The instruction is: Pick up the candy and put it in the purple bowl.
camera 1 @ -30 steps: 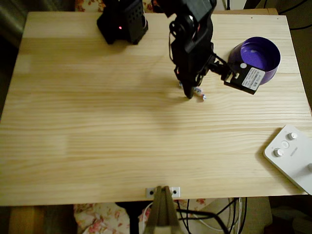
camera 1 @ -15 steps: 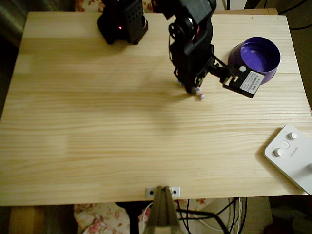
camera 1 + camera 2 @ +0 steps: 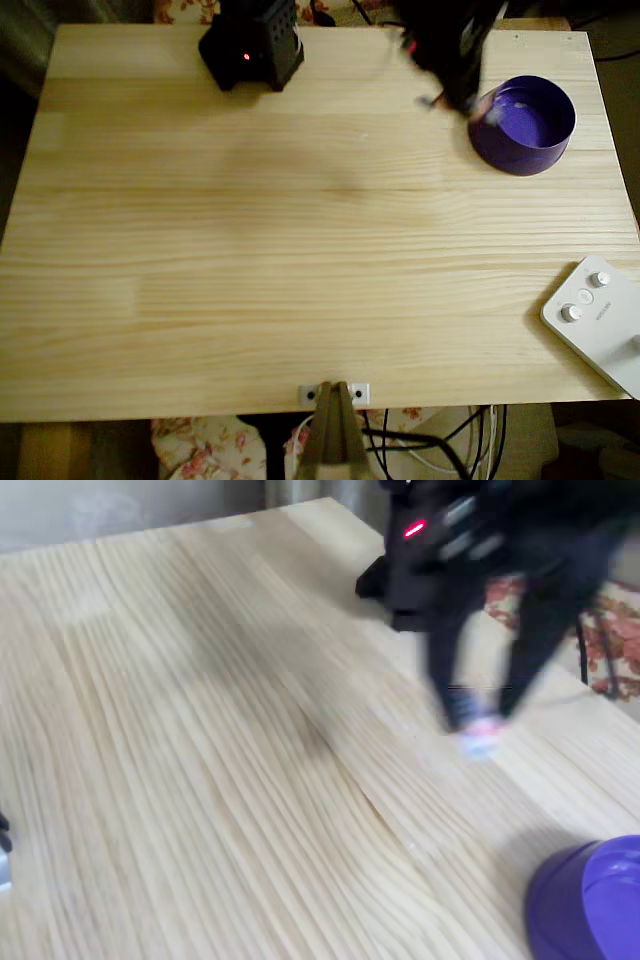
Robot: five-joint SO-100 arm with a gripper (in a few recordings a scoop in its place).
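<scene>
My black gripper [image 3: 478,108] is motion-blurred at the back right of the table, raised beside the left rim of the purple bowl [image 3: 510,158]. A small pale speck at its tip is the candy [image 3: 491,116], right over the bowl's left edge. In the fixed view the gripper [image 3: 478,718] hangs above the wood with a pinkish, blue-tinged candy [image 3: 482,736] pinched at its fingertips. There the purple bowl [image 3: 560,900] sits at the bottom right, apart from the gripper. The jaws look shut on the candy.
The arm's black base [image 3: 252,45], with a red light, stands at the back of the wooden table [image 3: 250,250]. A white device with round knobs [image 3: 600,320] lies at the front right corner. A small metal bracket [image 3: 335,393] is fixed to the front edge.
The gripper has left the table's middle, risen and swung right to the bowl's rim. The candy has gone from the wood and travels with the gripper.
</scene>
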